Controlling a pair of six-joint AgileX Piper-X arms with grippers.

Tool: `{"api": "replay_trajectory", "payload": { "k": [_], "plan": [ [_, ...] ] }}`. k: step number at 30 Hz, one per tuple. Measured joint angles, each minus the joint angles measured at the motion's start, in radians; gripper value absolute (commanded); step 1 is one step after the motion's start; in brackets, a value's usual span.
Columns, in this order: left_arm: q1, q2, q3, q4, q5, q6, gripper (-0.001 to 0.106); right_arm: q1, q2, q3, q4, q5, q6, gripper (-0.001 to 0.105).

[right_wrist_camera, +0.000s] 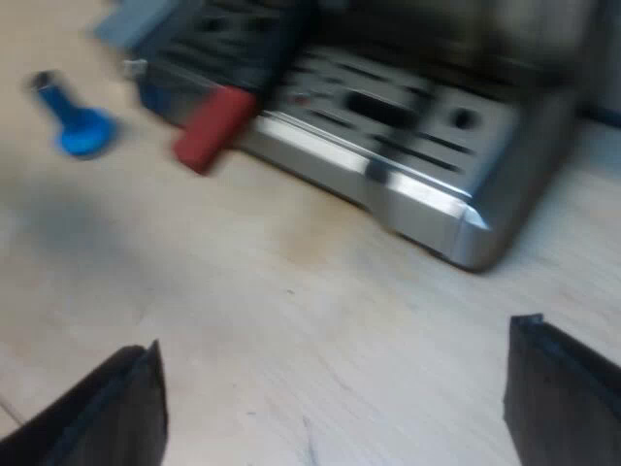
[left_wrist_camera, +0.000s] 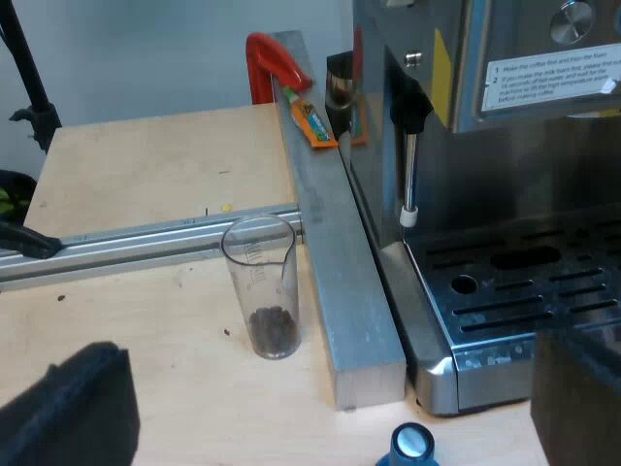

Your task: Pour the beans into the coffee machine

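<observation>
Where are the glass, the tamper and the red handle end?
Glass (left_wrist_camera: 260,277): left wrist view, its clear wall.
Tamper (right_wrist_camera: 85,130): right wrist view, its blue base.
Handle (right_wrist_camera: 210,128): right wrist view, its red end.

A pale wooden table is seen, backed by a plain grey-blue wall. A thick metal bar is laid across the table and is met at a right angle by a thinner rail. An orange packet is rested on the bar, near a red part at its far end. The wood is evenly lit.
</observation>
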Motion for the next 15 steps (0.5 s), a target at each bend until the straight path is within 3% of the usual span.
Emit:
{"api": "replay_trajectory", "payload": {
  "k": [5,15],
  "plan": [
    [0.000,0.000,0.000,-0.010,0.000,0.000,0.083,0.092,0.027,0.006,-0.098,-0.006,-0.053,0.072],
    [0.000,0.000,0.000,-0.049,0.000,0.000,0.083,0.161,0.032,0.075,-0.211,-0.010,-0.058,0.072]
  ]
}}
